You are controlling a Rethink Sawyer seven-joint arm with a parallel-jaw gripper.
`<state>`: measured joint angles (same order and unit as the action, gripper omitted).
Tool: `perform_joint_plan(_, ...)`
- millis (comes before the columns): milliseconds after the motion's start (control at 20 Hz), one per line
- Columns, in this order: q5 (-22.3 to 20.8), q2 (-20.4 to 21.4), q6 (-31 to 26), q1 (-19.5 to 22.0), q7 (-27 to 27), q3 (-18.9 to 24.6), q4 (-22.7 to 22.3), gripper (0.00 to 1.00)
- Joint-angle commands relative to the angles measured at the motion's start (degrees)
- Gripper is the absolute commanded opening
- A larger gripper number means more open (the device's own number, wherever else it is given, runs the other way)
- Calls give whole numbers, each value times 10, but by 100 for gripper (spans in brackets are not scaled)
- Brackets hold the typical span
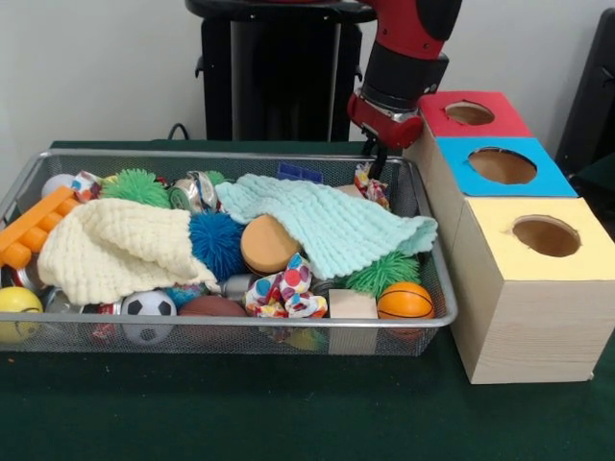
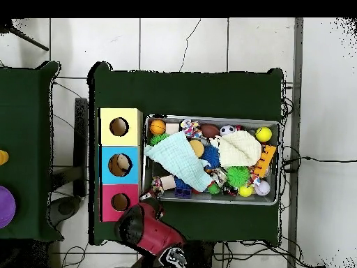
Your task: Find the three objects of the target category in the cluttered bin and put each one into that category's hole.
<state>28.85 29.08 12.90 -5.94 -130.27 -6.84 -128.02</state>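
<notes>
The wire mesh bin [image 1: 240, 327] is full of toys; it also shows in the overhead view [image 2: 216, 202]. One polka-dot fabric bundle [image 1: 285, 291] lies at the bin's front middle, next to a wooden block. It lies by the rim opposite the robot in the overhead view [image 2: 188, 128]. A second bundle [image 1: 371, 185] lies in the far right corner [image 2: 155, 187]. My gripper [image 1: 377, 157] hangs right over this second bundle, at rim height. A third bundle is not clearly visible. The yellow-surrounded hole [image 1: 546, 235] is on the nearest box section [image 2: 118, 126].
A mint knitted cloth [image 1: 327, 226] and a cream knitted cloth [image 1: 110, 248] cover much of the bin. Spiky balls, a soccer ball [image 1: 148, 309] and a small basketball [image 1: 405, 302] lie around them. The blue hole [image 1: 503, 165] and red hole [image 1: 470, 112] are behind the yellow one.
</notes>
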Motion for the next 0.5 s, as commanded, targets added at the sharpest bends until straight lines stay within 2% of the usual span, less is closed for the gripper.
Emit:
perform_joint_plan(50, 4, 58, -137, -5, -17, -21, 92, 0)
perform_joint_plan(250, -9, 77, -202, -22, -14, -54, 107, 0)
perform_joint_plan(500, -29, 91, -219, -38, -13, -82, 129, 0)
